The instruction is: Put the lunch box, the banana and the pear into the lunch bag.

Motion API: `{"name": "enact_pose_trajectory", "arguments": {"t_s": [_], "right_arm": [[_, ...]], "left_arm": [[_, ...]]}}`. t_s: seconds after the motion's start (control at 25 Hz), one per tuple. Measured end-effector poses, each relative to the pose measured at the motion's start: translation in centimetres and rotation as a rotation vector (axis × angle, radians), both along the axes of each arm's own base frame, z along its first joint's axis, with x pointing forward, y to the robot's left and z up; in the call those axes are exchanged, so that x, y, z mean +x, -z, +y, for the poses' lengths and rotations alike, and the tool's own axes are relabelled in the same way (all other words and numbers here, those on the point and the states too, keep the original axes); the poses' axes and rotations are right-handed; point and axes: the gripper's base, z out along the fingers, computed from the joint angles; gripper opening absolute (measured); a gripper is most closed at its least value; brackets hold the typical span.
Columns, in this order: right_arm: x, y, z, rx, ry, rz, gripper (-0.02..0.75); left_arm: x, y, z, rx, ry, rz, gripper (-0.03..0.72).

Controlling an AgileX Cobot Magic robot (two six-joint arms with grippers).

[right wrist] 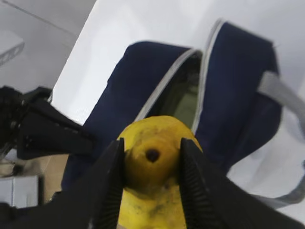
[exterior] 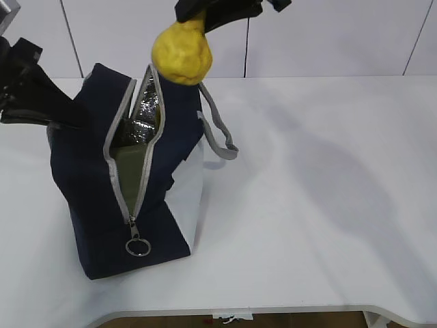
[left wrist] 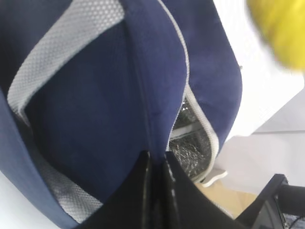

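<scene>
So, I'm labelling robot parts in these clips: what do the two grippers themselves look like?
Both are matte black. The right gripper has two broad, flat fingers with finely ridged inner faces. The left gripper shows two smooth black fingers tapering to narrow tips. No cables, markings or coloured parts are visible on either.

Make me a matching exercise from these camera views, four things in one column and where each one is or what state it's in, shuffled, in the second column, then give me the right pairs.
Things:
1. pear
2. lunch bag
3. left gripper
4. ring pull

Places or states:
A. pinching the navy fabric of the bag's side
B. hanging at the low end of the zipper
C. held in the air above the bag's opening by the right gripper
D. standing on the white table, unzipped, foil lining showing

Pairs: 1-C, 2-D, 3-A, 4-B
</scene>
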Motion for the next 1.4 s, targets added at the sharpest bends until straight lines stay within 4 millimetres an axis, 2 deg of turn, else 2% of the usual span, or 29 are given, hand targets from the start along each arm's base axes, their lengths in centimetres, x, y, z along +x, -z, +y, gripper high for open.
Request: {"name": "enact_pose_trajectory", "arguments": {"t_s": [0.24,0.32,0.56,0.68,0.76,0.92,1.0,1.16,1.4], "right_arm": [[-0.8,1.3,2.3,0.014,-0.084,0.023,0.263],[-0.3,2.3,2.7,0.010,-0.092,0.042,0.263],[1.6,7.3,4.2,0.009,-0.100,0.156,0.263],[1.9,8.7,4.7,0.011,-0.105,0.187,0.269],[2.1,9.4,4.9,0.010,-0.105,0.202,0.307],[2.1,9.4,4.9,0.020,-0.103,0.205,0.452],[2.1,9.4,4.9,0.020,-0.104,0.203,0.489],[2.1,8.6,4.8,0.006,-0.102,0.166,0.508],[1.2,5.0,2.7,-0.153,-0.042,0.022,0.512]], "left_arm": [[0.3,-0.1,0.0,-0.017,-0.027,-0.015,0.000],[0.3,-0.2,-0.1,-0.030,-0.035,-0.017,0.000],[0.3,-0.5,-0.4,-0.079,-0.037,-0.006,0.000],[0.3,-0.7,-0.5,-0.101,-0.040,-0.002,0.000],[0.3,-0.7,-0.5,-0.106,-0.040,-0.001,0.000],[0.3,-0.7,-0.5,-0.109,-0.039,0.001,0.000],[0.3,-0.7,-0.5,-0.109,-0.039,0.001,0.000],[0.3,-0.7,-0.5,-0.109,-0.039,0.001,0.000],[0.2,-0.7,-0.5,-0.107,-0.034,-0.004,0.000]]}}
